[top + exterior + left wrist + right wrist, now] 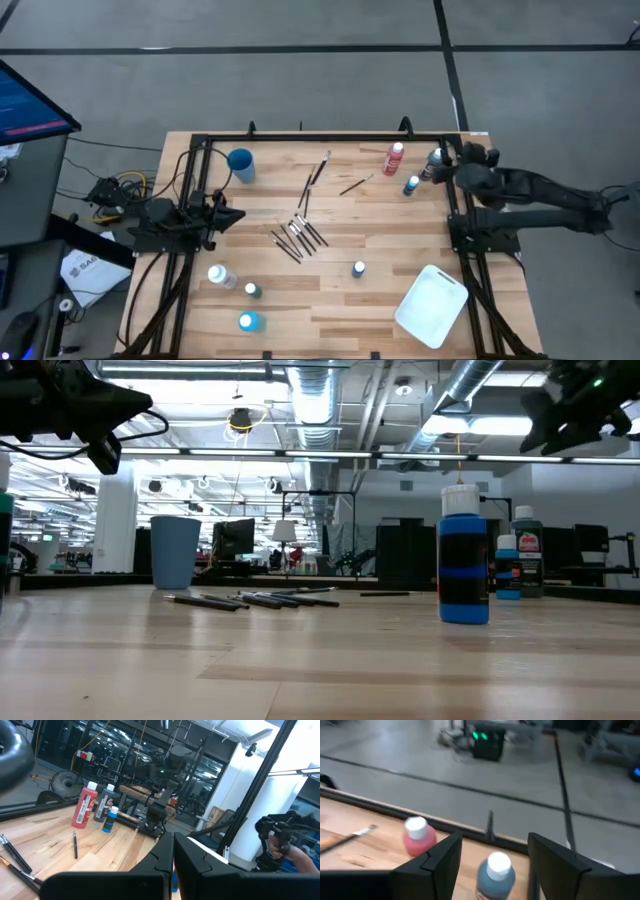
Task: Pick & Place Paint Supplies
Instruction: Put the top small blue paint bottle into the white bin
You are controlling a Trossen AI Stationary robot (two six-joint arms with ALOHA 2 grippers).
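Observation:
Several thin dark paintbrushes lie flat mid-table, with a few more toward the far edge. A red bottle, a small blue bottle and a dark bottle stand upright at the far right corner. Another blue bottle stands mid-table. A white, a teal and a blue bottle stand near left. My right gripper is open and hovers high above the dark bottle, whose pale cap shows between the fingers. My left gripper is shut and waits raised at the table's left side.
A blue round cup stands at the far left. A white rounded-corner tray lies at the near right corner. Black frame rails run along the table's far edge and both sides. Bare wood shows between the brushes and the tray.

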